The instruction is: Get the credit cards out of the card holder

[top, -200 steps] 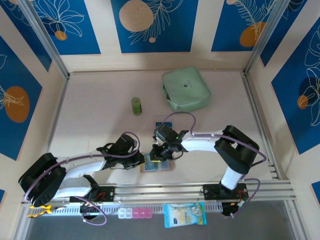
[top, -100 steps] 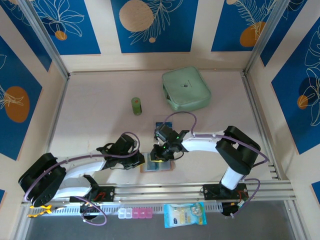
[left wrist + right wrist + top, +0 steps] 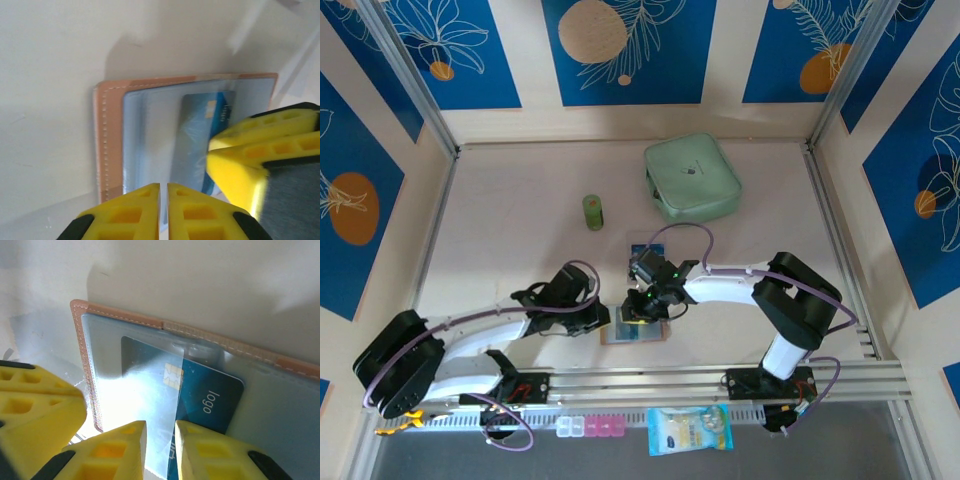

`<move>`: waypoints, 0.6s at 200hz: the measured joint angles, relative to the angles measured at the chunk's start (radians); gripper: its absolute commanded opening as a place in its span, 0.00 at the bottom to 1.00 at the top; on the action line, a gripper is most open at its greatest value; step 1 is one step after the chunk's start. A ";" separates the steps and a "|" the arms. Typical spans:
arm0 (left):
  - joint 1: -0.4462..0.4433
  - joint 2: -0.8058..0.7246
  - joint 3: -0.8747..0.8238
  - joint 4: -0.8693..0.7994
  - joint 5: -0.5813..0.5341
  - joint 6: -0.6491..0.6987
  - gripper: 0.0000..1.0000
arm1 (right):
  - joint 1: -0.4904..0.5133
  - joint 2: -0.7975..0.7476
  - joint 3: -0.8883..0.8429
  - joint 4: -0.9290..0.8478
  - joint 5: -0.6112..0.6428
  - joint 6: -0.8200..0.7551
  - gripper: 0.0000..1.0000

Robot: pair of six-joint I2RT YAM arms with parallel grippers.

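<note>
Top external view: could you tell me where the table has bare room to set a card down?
Free: the table left of the green cylinder; also right of the mint case. Crowded: near centre, left gripper and right gripper over the card holder.

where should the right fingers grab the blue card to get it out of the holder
I'd take the blue card by its bare end, printed "logo", which sticks out past the clear sleeve. It lies flat on the open card holder, so come in low from that exposed side, pinch across the thin edge and pull away from the sleeve.
</note>
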 measured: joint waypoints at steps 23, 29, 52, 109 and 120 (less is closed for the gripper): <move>0.000 -0.004 0.018 -0.008 0.001 0.015 0.09 | 0.000 -0.008 -0.002 0.003 -0.002 0.000 0.24; 0.000 -0.004 0.020 -0.008 0.001 0.017 0.08 | 0.000 -0.014 -0.003 0.003 -0.003 0.000 0.25; -0.005 0.006 0.029 -0.014 0.005 0.018 0.07 | -0.001 -0.046 -0.012 0.003 -0.002 0.000 0.24; -0.029 0.090 0.063 0.011 0.019 0.018 0.05 | -0.015 -0.104 -0.041 -0.003 0.005 0.000 0.25; -0.031 0.105 0.066 0.019 0.023 0.018 0.05 | -0.018 -0.110 -0.052 -0.006 0.008 0.001 0.25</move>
